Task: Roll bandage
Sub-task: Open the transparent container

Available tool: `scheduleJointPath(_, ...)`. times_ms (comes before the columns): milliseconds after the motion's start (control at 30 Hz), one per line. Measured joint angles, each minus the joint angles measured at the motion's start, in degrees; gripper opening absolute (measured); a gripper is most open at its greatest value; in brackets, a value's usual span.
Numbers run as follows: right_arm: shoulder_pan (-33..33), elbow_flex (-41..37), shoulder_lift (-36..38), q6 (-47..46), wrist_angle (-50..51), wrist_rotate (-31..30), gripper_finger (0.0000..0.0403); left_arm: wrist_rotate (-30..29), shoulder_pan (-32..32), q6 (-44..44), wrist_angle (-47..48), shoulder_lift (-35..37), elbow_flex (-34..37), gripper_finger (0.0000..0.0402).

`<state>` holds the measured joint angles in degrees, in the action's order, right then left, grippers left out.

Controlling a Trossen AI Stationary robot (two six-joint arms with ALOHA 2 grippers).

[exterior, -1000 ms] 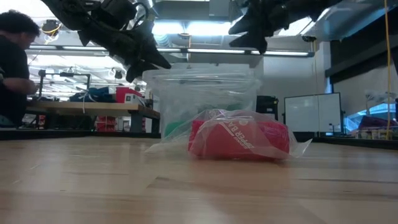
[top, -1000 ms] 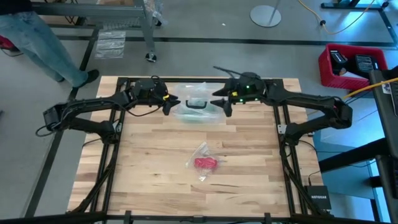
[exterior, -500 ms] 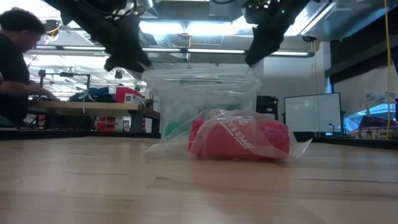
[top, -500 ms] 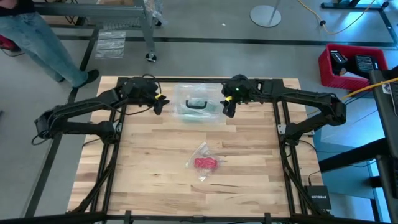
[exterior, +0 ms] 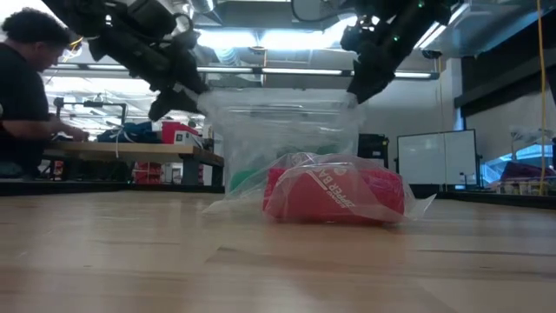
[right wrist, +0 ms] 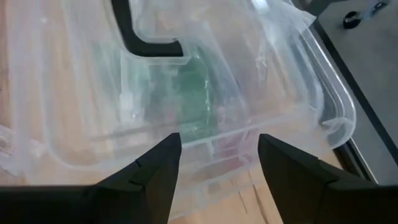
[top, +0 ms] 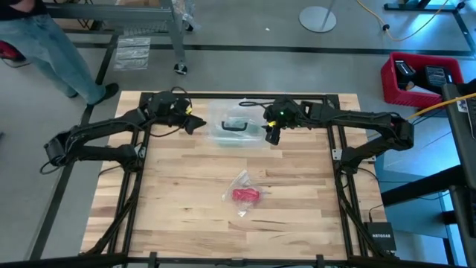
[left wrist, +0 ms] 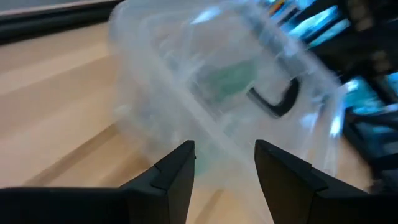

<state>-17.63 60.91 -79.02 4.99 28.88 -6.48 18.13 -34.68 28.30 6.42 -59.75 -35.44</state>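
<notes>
Both arms have closed in, each gripper (top: 199,124) (top: 271,137) gaping beside the clear ribbed plastic box (top: 236,123).

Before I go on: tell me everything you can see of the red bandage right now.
The bandage is a short red roll, soft-looking, sealed inside a small clear plastic bag with white lettering showing across it. It lies on its side on the wooden table, nearer the front edge than the clear plastic box. Only the bag touches it; neither hand is near.
</notes>
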Motion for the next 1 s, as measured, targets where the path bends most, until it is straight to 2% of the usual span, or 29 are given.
scheduleJointPath(100,0.0,-1.0,0.1,0.1,-1.6,0.0,0.0223,2.3,0.0,1.6,-2.5,-0.2,0.5,0.0159)
scheduleJointPath(233,0.0,-1.1,0.0,1.0,-3.0,1.2,0.0223,2.6,-0.7,1.7,-0.5,-1.4,0.6,0.0159)
scheduleJointPath(700,0.0,-1.1,0.0,1.9,-5.4,2.1,0.0223,4.1,-0.8,5.2,-2.0,-4.1,0.6,0.0159)
scheduleJointPath(1000,0.0,-1.0,-2.9,2.5,-6.2,3.0,0.0223,8.4,-0.2,5.6,-9.9,-7.6,0.6,0.0159)
